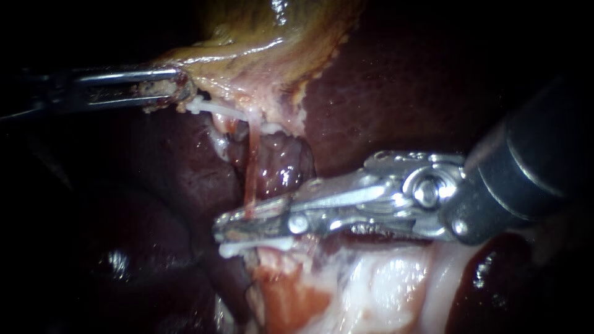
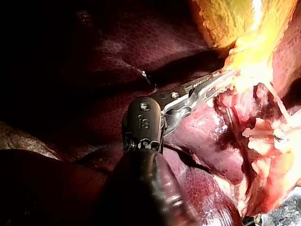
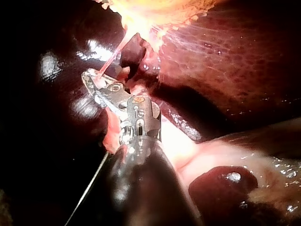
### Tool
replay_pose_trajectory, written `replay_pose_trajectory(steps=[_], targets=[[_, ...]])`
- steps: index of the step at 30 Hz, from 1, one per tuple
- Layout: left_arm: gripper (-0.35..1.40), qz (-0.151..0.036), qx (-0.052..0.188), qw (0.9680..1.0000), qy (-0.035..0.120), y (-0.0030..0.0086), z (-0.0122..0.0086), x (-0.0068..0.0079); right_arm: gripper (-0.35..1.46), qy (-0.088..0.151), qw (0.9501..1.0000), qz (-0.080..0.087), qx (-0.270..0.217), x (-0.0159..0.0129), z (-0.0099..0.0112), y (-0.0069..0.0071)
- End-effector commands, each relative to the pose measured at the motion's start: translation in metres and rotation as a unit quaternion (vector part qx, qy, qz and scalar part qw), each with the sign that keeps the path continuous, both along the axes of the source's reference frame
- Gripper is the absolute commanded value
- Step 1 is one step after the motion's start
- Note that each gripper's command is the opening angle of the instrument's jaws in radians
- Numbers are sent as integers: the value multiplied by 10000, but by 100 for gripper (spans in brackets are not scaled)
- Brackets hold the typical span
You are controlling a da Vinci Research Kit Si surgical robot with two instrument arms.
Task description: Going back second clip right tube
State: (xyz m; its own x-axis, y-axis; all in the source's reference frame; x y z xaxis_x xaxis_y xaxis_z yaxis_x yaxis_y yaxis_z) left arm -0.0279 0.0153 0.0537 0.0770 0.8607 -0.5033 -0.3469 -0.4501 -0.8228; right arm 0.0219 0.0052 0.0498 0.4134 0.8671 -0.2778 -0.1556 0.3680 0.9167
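Observation:
A thin reddish tube (image 1: 250, 167) runs down from the yellow-green gallbladder (image 1: 266, 43) to the pale tissue below. My right instrument (image 1: 232, 226) reaches in from the right. Its jaws stand slightly open, straddling the lower end of the tube. A white clip (image 1: 253, 246) sits across the tube just beneath them. In the right wrist view the same jaws (image 3: 91, 80) meet the tube (image 3: 110, 59) ahead of them. My left instrument (image 1: 167, 93) comes in from the left, its jaws shut on the gallbladder's lower edge, as the left wrist view (image 2: 216, 80) also shows.
Dark red liver (image 1: 402, 93) lies behind and to the right of the tube. A white strip (image 1: 216, 111) crosses the tube's top end near the left jaws. Pale fatty tissue (image 1: 383, 284) spreads under the right instrument's shaft.

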Motion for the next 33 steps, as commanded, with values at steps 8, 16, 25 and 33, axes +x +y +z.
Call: replay_pose_trajectory(steps=[8, 16, 25, 33], targets=[[-35, 1, -1, 10000, 0, 0, 0, 0, 30, 264, 9995, -146, 52, 6, 12, -7], [-35, 1, -1, 10000, 0, -1, -1, 0, 48, 263, 9989, -73, -374, 12, 53, -20], [-35, 0, -1, 10000, 1, -1, -2, 0, 50, 54, 9894, 107, -1450, -1, 73, -7], [-35, 6, 5, 10000, -3, -2, -6, 4, 50, 249, 9768, -98, -2124, -27, 70, -8]])
